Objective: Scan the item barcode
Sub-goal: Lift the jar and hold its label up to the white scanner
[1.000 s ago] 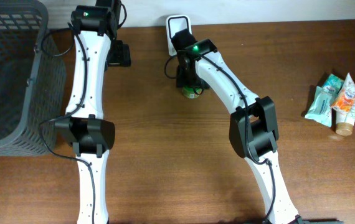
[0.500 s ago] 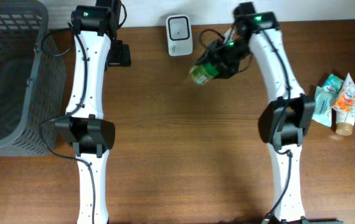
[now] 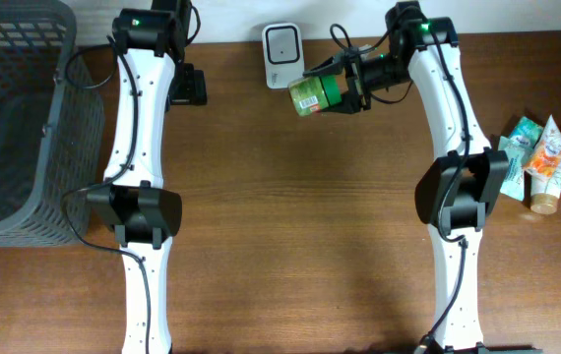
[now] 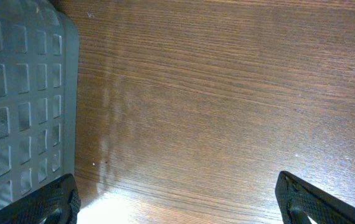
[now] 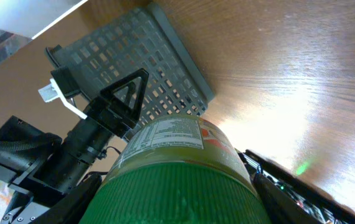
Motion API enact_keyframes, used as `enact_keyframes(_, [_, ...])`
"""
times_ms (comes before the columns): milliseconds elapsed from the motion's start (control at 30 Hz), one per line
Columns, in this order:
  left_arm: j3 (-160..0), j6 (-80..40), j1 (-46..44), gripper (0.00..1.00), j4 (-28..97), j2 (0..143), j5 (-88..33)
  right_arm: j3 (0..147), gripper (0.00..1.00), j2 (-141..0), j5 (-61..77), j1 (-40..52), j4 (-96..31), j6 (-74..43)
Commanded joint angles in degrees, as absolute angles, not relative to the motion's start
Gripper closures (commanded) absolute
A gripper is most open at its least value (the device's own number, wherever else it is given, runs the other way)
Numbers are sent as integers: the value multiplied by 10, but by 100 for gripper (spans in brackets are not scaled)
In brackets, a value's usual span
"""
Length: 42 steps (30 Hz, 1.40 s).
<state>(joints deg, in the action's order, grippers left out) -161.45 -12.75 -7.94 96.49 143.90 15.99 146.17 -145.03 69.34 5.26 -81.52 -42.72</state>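
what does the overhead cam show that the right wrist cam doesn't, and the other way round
Only the overhead: the white barcode scanner at the table's far edge, near the green can, and the packets and a tube at the right edge. Only the right wrist: the printed panel of small text on the can's label, close up. Both: the green can clamped in the right gripper, the grey basket and the wooden table.

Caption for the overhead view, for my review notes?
Right gripper holds a green plastic jar sideways near the white barcode scanner.
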Motion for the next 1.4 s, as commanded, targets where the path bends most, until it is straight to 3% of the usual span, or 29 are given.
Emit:
enact_keyframes(0, [-1611,-117,-81,1,965,1435,168,1475,47,-1445,725,71,-787,-462])
enact_keyframes(333, [-1611,-117,-81,1,965,1435,167,1475,47,-1445,707,86,-730,-500])
enact_keyframes(567, [-1611,-117,-81,1,965,1435,168,1475,47,-1445,619,99,-669,-500])
enact_keyframes(733, [-1611,-117,-81,1,965,1435,167,1475,46,-1445,232,136,-617,-407])
enact_keyframes(1000, [-1611,-117,-81,1,965,1435,167,1475,41,-1446,-83,210,-362,-257])
enact_keyframes(1167, [-1611,-117,-81,1,965,1435,167,1473,41,-1477,-99,222,-226,-240])
enact_keyframes(1367, [-1611,-117,-81,1,965,1435,167,1472,41,-1509,-99,222,-177,-240])
